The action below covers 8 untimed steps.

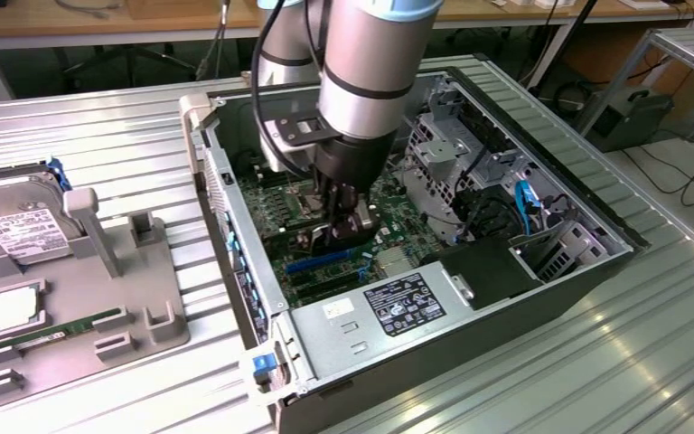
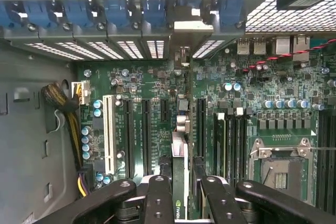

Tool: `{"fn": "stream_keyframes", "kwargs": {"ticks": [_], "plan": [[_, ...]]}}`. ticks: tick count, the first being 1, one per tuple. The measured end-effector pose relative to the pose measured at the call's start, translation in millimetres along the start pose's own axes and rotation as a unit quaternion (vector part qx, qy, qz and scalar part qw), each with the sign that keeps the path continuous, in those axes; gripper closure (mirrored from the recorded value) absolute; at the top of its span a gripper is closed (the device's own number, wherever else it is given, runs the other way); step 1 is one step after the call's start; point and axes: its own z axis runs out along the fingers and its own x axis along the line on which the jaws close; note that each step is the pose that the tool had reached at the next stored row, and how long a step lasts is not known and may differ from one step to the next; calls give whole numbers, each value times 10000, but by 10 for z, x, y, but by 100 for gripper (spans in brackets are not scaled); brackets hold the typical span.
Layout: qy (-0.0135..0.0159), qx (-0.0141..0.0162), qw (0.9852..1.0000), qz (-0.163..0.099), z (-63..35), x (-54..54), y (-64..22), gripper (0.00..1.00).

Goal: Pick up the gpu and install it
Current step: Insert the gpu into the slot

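Exterior view: high, oblique, mid-range over open computer case [image 1: 468,298]; wrist view: close, facing motherboard [image 2: 157,87]; both share motherboard.

Count: 1 open computer case [image 1: 588,271], 1 motherboard [image 2: 236,98], 1 graphics card [image 2: 180,182], 1 hard drive [image 1: 15,226], 1 memory stick [image 1: 51,330], 1 grey holder tray [image 1: 142,348]

gpu [image 2: 180,182] edge-on, lower end behind pincer [image 2: 181,200]

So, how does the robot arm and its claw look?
The arm is a thick silver-grey tube with a black band and a light blue cap at the upper joint. Black cables run beside it. The claw is black, with matte jointed fingers fixed by round bolts.
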Motion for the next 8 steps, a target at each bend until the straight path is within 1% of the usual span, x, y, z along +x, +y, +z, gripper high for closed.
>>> {"fn": "stream_keyframes", "kwargs": {"ticks": [2, 4, 5, 7, 8], "plan": [[2, -2, 10000, 7, 19, -4, 3, 74], [16, -17, 10000, 21, 46, -11, 4, 74], [18, -29, 10000, 26, 55, -14, 4, 74], [20, -77, 10000, 32, 72, -20, 4, 74], [20, -93, 9999, 33, 77, -21, 4, 74]]}}
